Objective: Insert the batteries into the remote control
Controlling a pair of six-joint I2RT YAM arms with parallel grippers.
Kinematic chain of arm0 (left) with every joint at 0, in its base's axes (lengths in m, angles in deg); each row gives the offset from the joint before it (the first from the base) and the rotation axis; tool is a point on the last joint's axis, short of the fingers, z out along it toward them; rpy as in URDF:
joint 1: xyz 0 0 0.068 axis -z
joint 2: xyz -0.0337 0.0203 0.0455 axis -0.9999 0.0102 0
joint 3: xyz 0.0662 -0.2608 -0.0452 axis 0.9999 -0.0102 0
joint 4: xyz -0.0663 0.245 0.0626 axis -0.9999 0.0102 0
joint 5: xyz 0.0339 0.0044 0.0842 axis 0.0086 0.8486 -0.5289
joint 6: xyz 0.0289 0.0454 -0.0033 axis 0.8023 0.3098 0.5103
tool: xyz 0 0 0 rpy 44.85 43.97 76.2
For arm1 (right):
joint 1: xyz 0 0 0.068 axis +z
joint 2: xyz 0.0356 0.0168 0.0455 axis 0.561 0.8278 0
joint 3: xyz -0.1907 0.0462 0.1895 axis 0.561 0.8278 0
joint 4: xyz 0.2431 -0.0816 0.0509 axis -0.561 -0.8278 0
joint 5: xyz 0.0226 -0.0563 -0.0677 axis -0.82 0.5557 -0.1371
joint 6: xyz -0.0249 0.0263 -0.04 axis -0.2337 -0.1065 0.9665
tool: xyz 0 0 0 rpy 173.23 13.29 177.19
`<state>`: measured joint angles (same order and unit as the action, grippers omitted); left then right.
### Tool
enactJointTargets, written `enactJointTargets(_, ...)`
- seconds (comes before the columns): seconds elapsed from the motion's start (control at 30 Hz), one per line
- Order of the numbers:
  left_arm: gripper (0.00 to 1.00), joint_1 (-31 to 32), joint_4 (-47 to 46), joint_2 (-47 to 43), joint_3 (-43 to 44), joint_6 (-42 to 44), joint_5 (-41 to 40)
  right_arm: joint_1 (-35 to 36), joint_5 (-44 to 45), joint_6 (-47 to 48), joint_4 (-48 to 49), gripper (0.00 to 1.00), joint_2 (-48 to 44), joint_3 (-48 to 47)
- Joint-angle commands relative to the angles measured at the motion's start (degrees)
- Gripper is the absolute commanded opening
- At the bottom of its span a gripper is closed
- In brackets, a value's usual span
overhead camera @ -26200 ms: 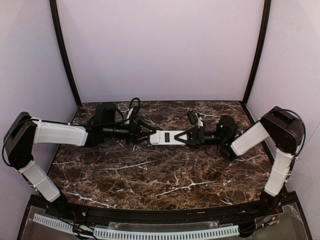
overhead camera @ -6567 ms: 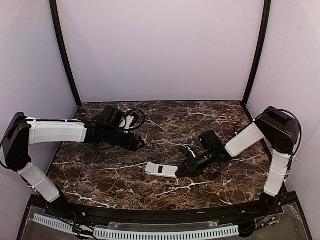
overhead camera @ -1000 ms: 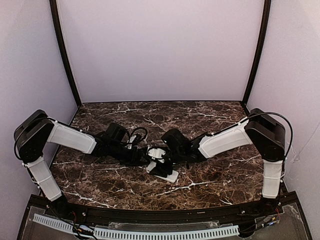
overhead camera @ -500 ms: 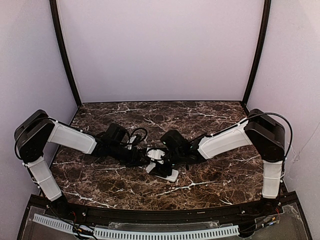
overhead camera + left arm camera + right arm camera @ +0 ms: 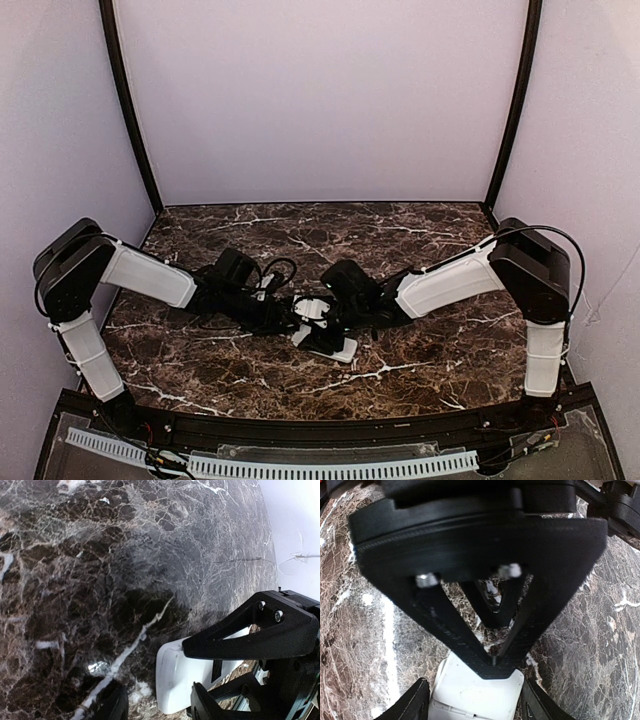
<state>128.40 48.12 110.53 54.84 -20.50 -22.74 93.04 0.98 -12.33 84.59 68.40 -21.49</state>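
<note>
Both the left arm [image 5: 145, 275] and the right arm [image 5: 440, 285] are seen converged over the marble table [image 5: 450, 360], where steadying is judged to be the step in hand: the remote control [image 5: 335, 346] is best pinned flat by its long edges, with the battery recess left uncovered. It is laid just six-o'clock of centre, its long axis run from ten to four o'clock. The right gripper [image 5: 474, 702] is set close against both long edges, though a firm clamp cannot be told. The left gripper [image 5: 156, 702] is held apart around one end, and no batteries are seen.

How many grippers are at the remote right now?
2. The left gripper reaches the remote control from the left; the right gripper from the right, straddling it.
</note>
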Motion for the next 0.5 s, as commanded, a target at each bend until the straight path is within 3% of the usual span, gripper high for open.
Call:
enactJointTargets(0.0,0.43,-0.04,1.9,1.13,1.7,1.47,-0.08,0.26,2.27,-0.59,-0.72,0.61,1.14,-0.51)
enactJointTargets(0.47,0.4,2.48,10.61,4.79,6.41,5.43,-1.57,0.18,2.52,-0.85,-0.28,0.6,1.03,-0.2)
